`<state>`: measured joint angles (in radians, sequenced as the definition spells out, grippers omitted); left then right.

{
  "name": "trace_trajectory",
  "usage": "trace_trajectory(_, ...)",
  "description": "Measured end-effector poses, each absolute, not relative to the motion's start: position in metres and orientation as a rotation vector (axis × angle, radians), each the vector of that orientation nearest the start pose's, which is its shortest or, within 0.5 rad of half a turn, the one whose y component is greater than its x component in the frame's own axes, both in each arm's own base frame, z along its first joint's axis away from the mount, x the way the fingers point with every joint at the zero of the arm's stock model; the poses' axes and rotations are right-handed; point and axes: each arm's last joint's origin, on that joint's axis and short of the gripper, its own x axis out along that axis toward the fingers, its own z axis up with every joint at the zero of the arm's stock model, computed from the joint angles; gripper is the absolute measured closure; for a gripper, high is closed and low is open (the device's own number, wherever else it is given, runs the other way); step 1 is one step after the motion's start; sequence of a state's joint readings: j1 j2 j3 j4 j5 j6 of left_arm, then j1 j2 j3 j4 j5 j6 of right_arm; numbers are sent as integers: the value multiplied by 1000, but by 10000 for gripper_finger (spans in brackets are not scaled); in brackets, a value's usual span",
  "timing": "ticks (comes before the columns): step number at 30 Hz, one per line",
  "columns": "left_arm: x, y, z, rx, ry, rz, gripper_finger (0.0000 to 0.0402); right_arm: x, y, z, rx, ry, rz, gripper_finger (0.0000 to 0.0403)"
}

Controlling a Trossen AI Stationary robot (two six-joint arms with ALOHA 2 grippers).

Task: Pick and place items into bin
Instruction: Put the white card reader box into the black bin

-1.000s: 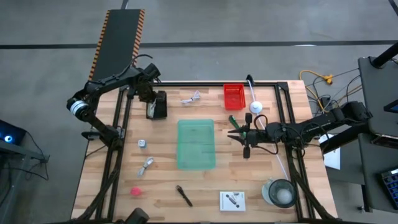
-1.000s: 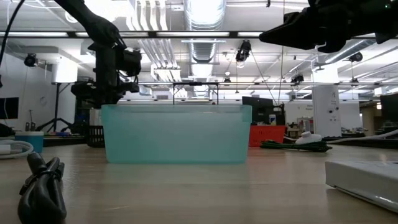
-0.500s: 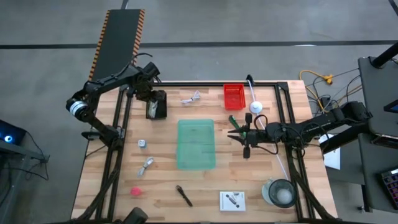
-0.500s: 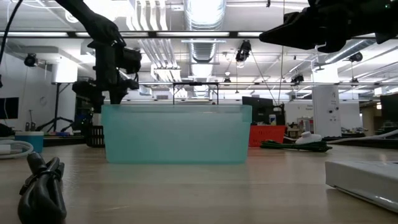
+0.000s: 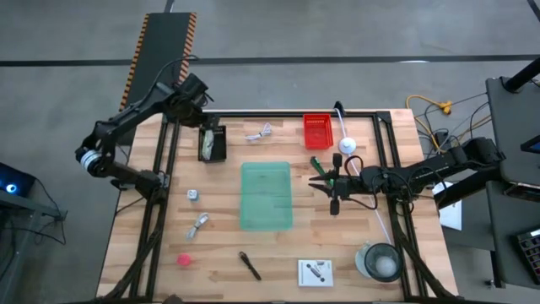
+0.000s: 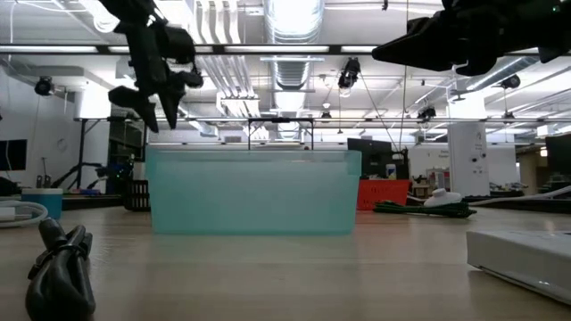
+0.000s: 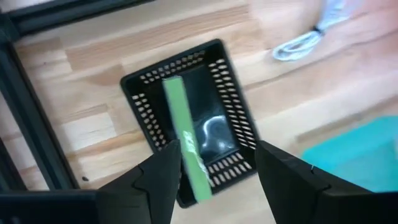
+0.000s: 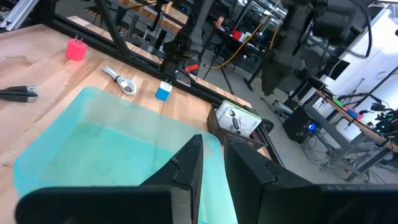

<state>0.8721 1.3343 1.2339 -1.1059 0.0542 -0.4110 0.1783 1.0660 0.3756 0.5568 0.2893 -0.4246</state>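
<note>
My left gripper [image 7: 217, 155] [image 5: 201, 118] [image 6: 156, 102] hangs open above a black mesh basket [image 7: 211, 74] [image 5: 213, 143] at the table's far left. A green strip-shaped item [image 7: 184, 146] in clear wrap lies in that basket, one end over its rim. The translucent teal bin [image 5: 267, 196] [image 6: 254, 192] stands at the table's middle. My right gripper [image 5: 325, 187] [image 8: 212, 165] waits shut beside the bin's right side, above the table, with nothing between its fingers. A bundled green cable [image 5: 316, 165] lies just beyond it.
On the table lie a white cable [image 5: 258, 133], a red basket [image 5: 318, 131], a blue cube [image 5: 193, 194], a coiled cable [image 5: 199, 224], a pink blob [image 5: 184, 259], a black pen-like tool [image 5: 250, 265], a white packet [image 5: 315, 272] and a round glass bowl [image 5: 380, 262].
My left gripper has opened at the black basket and let go of the green item, which now lies in the basket. The gripper has then risen. My right arm has kept still.
</note>
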Motion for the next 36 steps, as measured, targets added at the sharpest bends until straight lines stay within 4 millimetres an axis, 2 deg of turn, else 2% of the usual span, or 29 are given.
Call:
trace_trajectory(8,162,147,332,-698,881,787,212,212,30,212,-425,151,-84,349)
trace_trajectory(17,186,112,355,-373,740,527,212,212,30,212,-385,150,-87,349)
trace_trajectory(30,213,82,365,97,645,163,212,212,30,212,-372,151,-88,349)
trace_trajectory(36,214,82,365,131,648,152,212,212,30,212,-376,148,-67,345)
